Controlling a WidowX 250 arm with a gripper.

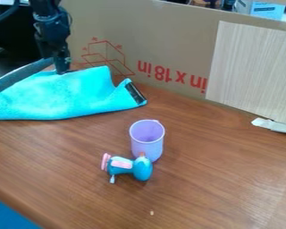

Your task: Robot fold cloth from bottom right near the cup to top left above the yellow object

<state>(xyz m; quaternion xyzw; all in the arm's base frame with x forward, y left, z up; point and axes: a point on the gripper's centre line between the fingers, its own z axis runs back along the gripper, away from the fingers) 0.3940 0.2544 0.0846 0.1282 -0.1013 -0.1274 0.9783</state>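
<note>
Cloth (61,96) in bright turquoise lies directly below the pincer (62,69) and spreads toward the camera and to both sides of it, on the worktop (217,179). The pincer hangs down at the cloth's far edge, its tip meeting the turquoise fabric in the view. How far open it is, and whether it has hold of the fabric, I cannot tell. To the pincer's left as the camera sees it, a dark grey band (23,74) runs slantwise along the cloth's far side. To its right, the cloth dips and then rises to a corner with a black patch (135,93).

Nearer the camera than the pincer and off to its right, a lilac cup (148,145) stands upright, apart from the cloth. Just in front of the cup lies a small teal and pink toy (128,167), partly overlapping the cup's base in the view; whether they touch I cannot tell.

Behind the pincer and stretching to its right is a cardboard panel (175,44) with red markings. Farther right, a pale wood-grain board (253,67) covers part of that panel, and a torn white strip (274,125) lies by its lower edge.
</note>
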